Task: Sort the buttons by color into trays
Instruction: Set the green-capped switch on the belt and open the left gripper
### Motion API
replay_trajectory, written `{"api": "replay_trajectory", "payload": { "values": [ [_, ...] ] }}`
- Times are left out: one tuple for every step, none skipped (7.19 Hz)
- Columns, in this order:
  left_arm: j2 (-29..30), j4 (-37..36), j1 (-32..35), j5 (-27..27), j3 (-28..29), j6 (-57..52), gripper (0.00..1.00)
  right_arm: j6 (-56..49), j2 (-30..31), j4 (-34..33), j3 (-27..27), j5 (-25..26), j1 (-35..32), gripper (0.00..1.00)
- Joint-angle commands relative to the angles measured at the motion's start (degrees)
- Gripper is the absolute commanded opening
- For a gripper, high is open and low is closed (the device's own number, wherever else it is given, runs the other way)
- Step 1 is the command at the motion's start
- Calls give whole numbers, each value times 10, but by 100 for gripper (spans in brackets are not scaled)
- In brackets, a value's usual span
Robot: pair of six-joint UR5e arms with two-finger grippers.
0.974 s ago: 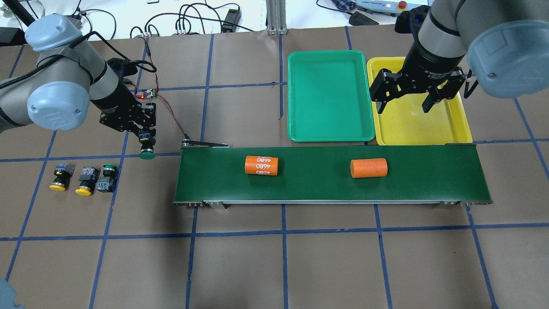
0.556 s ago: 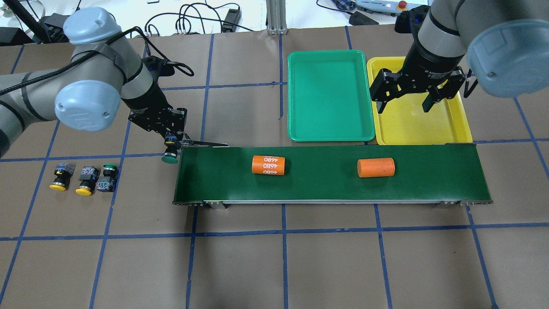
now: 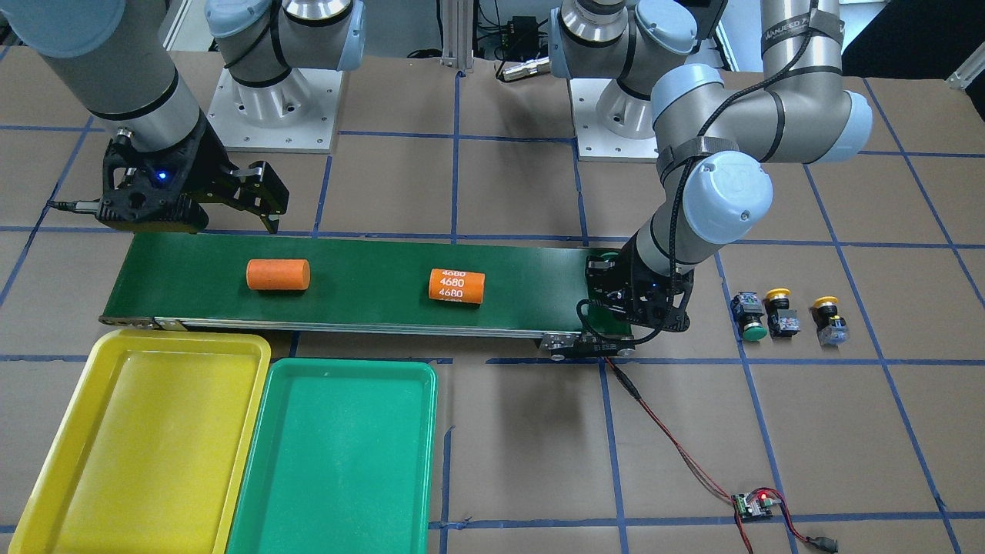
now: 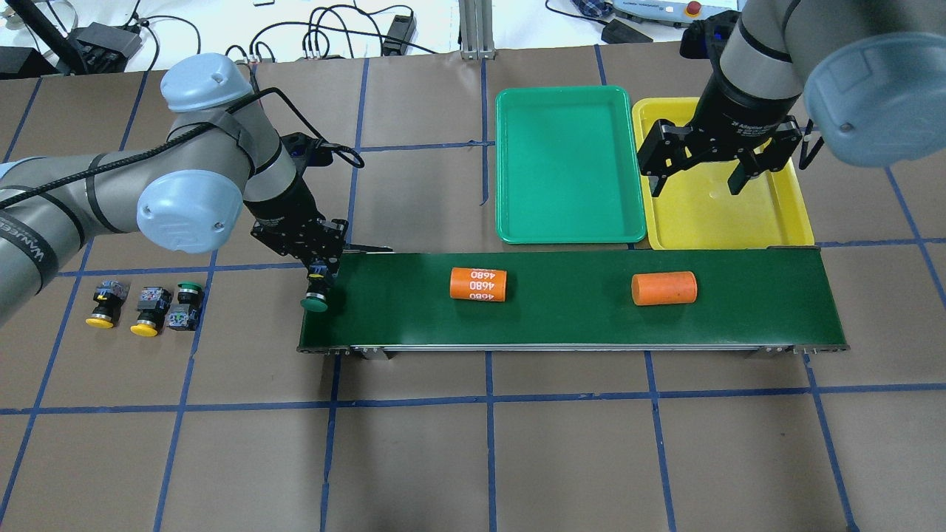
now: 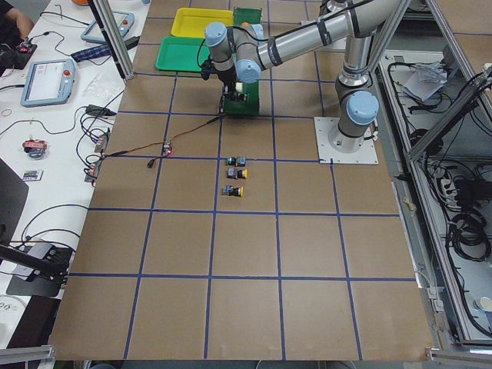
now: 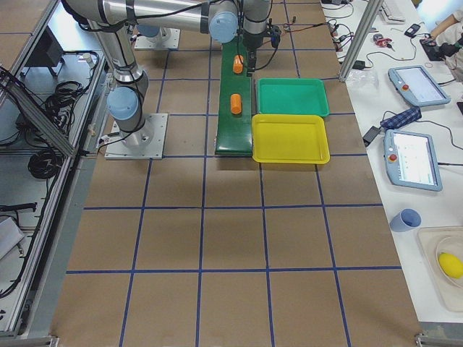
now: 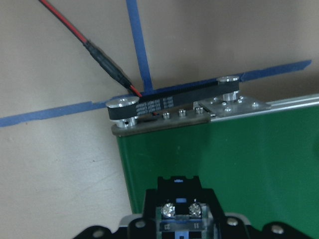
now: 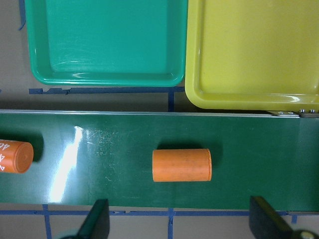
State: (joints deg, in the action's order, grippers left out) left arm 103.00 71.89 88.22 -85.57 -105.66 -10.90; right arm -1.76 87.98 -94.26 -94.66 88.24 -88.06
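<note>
Pinches one green-capped button [image 4: 314,299] by its black body in the left gripper [image 4: 320,275], fingers closed on it, glossy mushroom cap pointing down, at the left end of the conveyor belt [image 4: 562,318]. Cannot tell whether cap touches belt. In the left wrist view, only its translucent grey-blue contact block and two metal screws.

Hangs the right gripper [image 4: 697,179] above the belt's right half, fingers spread wide.

Three more in a row on the counter [image 4: 488,458], well left of the belt: first yellow button [image 4: 100,303], second yellow button [image 4: 148,310], then loose green button [image 4: 185,304], just beside the second yellow.

Trays of smooth shiny plastic, shallow, rectangular, rounded corners, raised rims. Green tray [image 4: 569,162] and yellow side by side, just beyond the belt's right half.

Belt long, dark green, faint sheen, metal frame, black toothed drive band [image 7: 149,105] at its far-left corner. On it two orange cylinders on their sides, well apart: printed cylinder [image 4: 478,284] marked 4680 in white, plain cylinder [image 4: 664,289] further right.

Counter covered in brown paper, ruled into squares with blue tape. Small circuit board [image 3: 754,504] with red light, far-left of the belt, joined to it by red-and-black wire. Past the far edge, white bench with black cables and a touch-screen pendant [image 6: 416,83].
</note>
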Motion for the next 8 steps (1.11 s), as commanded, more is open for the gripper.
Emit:
{"api": "replay_trajectory", "payload": {
  "values": [
    [3, -4, 2, 3, -5, 3, 0, 0, 0, 1, -1, 1, 0, 100],
    [4, -4, 3, 4, -6, 3, 0, 0, 0, 1, -1, 0, 0, 100],
    [4, -5, 3, 3, -6, 1, 0, 0, 0, 1, -1, 1, 0, 100],
    [4, -11, 3, 2, -5, -4, 4, 0, 0, 2, -1, 1, 0, 100],
    [7, -16, 4, 2, -6, -2, 29, 0, 0, 3, -1, 1, 0, 100],
    [11, -17, 8, 2, -5, 2, 46, 0, 0, 3, -1, 1, 0, 100],
    [11, -19, 10, 2, -6, 11, 71, -1, 0, 3, -1, 1, 0, 100],
    [10, -19, 13, 4, -6, 23, 90, -1, 0, 3, -1, 1, 0, 100]
  ]
}}
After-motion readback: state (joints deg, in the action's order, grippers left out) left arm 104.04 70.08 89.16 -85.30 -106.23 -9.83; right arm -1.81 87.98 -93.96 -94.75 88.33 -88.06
